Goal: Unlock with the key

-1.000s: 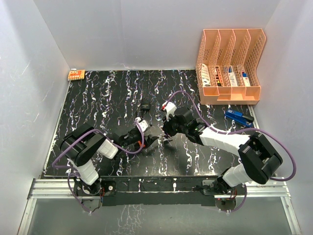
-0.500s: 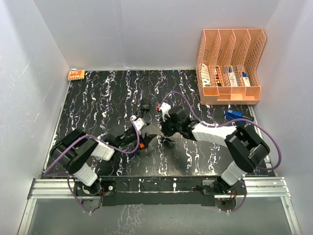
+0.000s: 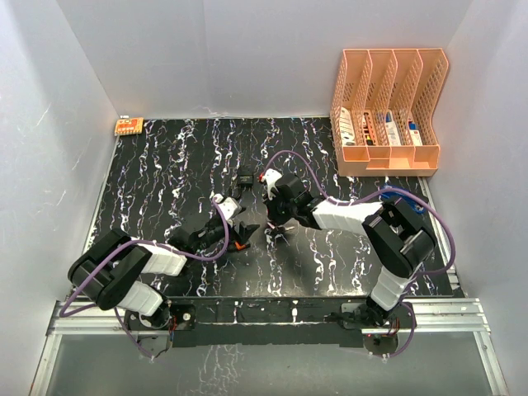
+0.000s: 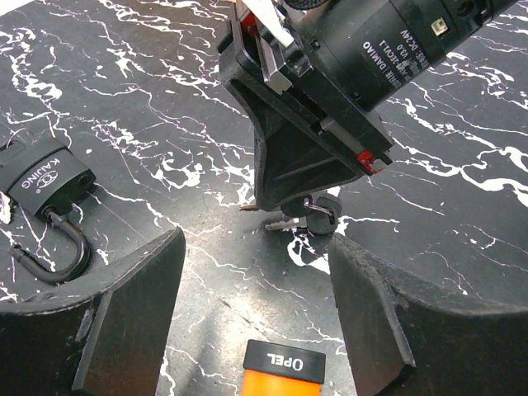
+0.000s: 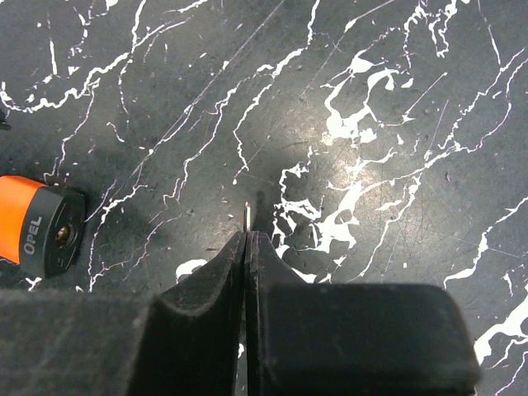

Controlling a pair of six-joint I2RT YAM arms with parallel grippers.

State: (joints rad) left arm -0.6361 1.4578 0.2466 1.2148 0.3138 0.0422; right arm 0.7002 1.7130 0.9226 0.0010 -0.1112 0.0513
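The black padlock (image 4: 43, 182) lies flat on the marbled table, its shackle (image 4: 51, 252) looking open; it also shows in the top view (image 3: 246, 178). My right gripper (image 5: 247, 239) is shut on the small key, whose thin blade tip (image 5: 247, 213) pokes out just above the table. The left wrist view shows that gripper (image 4: 307, 177) holding the black-headed key (image 4: 318, 216) low over the table, right of the padlock. My left gripper (image 4: 256, 318) is open and empty, with its fingers either side of an orange and black OPEL fob (image 4: 280, 371).
The OPEL fob also lies at the left of the right wrist view (image 5: 37, 231). An orange file organizer (image 3: 388, 111) stands at the back right. A small orange board (image 3: 129, 125) lies at the back left corner. The two arms are close together mid-table.
My left gripper has barely moved. My right gripper has lowered a little, still holding the key.
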